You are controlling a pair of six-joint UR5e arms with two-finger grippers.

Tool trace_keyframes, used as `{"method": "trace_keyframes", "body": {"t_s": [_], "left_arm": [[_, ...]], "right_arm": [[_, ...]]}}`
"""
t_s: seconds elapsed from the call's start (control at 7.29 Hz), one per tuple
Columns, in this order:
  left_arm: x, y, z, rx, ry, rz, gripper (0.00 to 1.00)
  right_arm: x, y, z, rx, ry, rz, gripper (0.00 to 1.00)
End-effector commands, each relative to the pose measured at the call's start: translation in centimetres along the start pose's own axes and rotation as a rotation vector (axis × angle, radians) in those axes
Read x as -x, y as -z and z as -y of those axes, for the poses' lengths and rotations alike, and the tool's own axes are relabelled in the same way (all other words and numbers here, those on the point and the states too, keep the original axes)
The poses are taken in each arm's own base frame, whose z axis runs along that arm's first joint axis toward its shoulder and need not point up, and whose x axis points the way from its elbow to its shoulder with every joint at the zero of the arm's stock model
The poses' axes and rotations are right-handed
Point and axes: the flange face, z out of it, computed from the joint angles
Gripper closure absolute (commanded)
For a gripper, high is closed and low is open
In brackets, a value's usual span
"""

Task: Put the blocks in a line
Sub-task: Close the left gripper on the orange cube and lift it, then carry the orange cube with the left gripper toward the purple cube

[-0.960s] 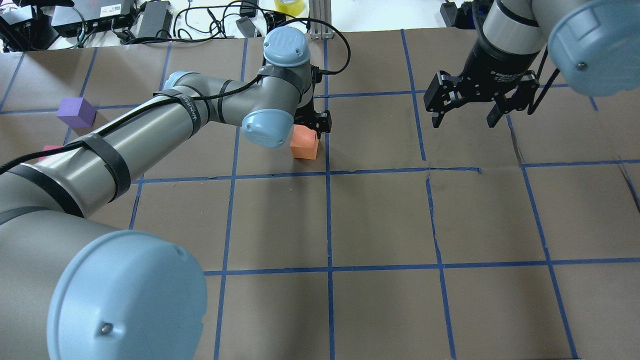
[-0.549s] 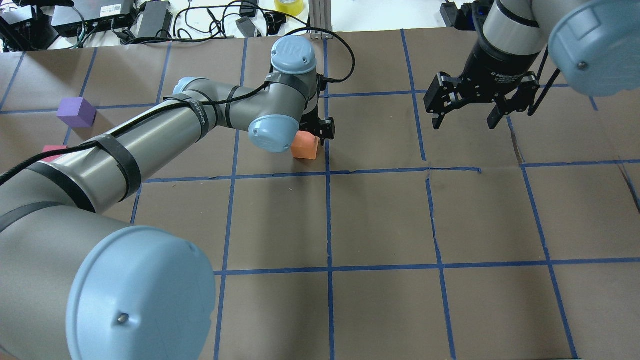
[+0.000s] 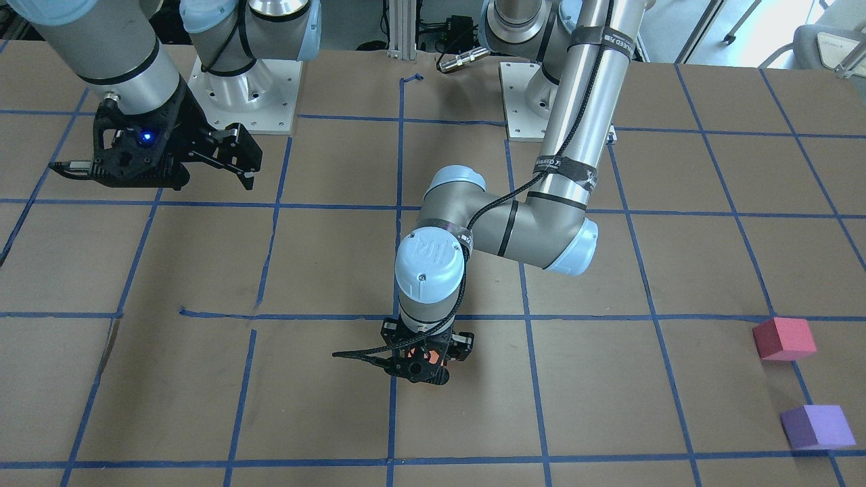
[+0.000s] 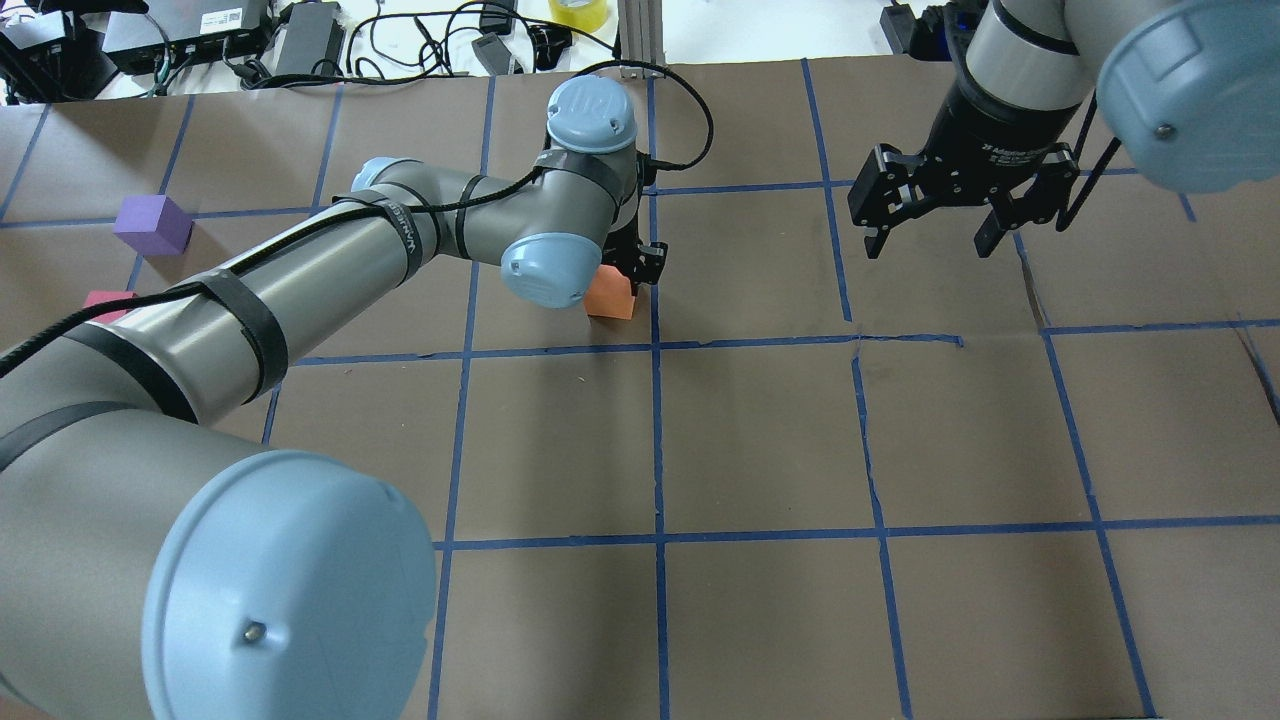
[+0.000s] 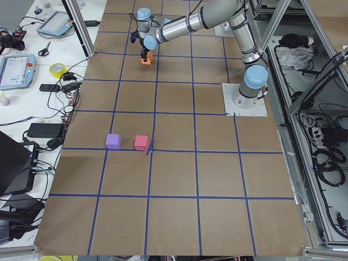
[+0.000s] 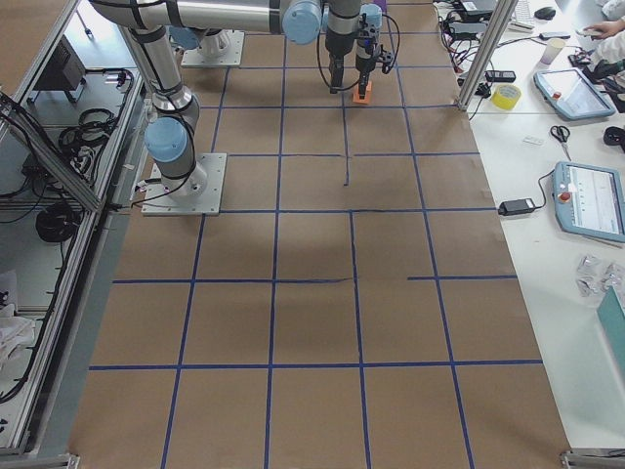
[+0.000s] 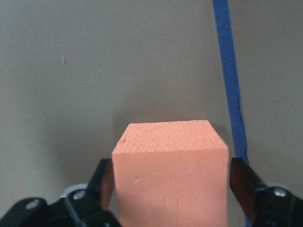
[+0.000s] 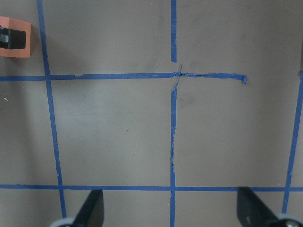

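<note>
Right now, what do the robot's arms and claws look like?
The left arm and right arm are silver-grey tubes with pale blue joint caps. A black cable is banded along the left arm. The left end effector and right end effector are black and two-fingered; the right shows a blue light.

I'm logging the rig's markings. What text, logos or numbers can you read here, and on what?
"UR": logo on the left arm's blue cap.
"2F Adaptive": on the right arm's black collar; the words after it are too small to read.
White print on the left arm's strap: too blurred to read.
Orange block: no text.
</note>
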Motion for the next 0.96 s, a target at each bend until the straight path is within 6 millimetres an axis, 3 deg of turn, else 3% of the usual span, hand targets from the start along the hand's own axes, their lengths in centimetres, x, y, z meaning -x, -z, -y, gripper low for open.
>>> {"method": "trace_keyframes", "body": {"t_s": [0.0,0.27,0.41,0.82], "left_arm": [[0.1,0.3,0.0,-0.006,0.007,0.006,0.78],[0.7,2.8,0.3,-0.068,0.035,0.009,0.78],[3.4,3.6,1.7,-0.131,0.086,0.048,0.78],[17.4,4.4,3.8,-0.140,0.143,0.109,0.78]], "right_arm": [[-0.2,0.0,0.0,0.000,0.000,-0.016,0.00],[-0.5,0.0,0.0,0.000,0.000,-0.049,0.00],[-0.5,0.0,0.0,0.000,0.000,-0.049,0.00],[-0.5,0.0,0.0,0.001,0.000,-0.049,0.00]]}}
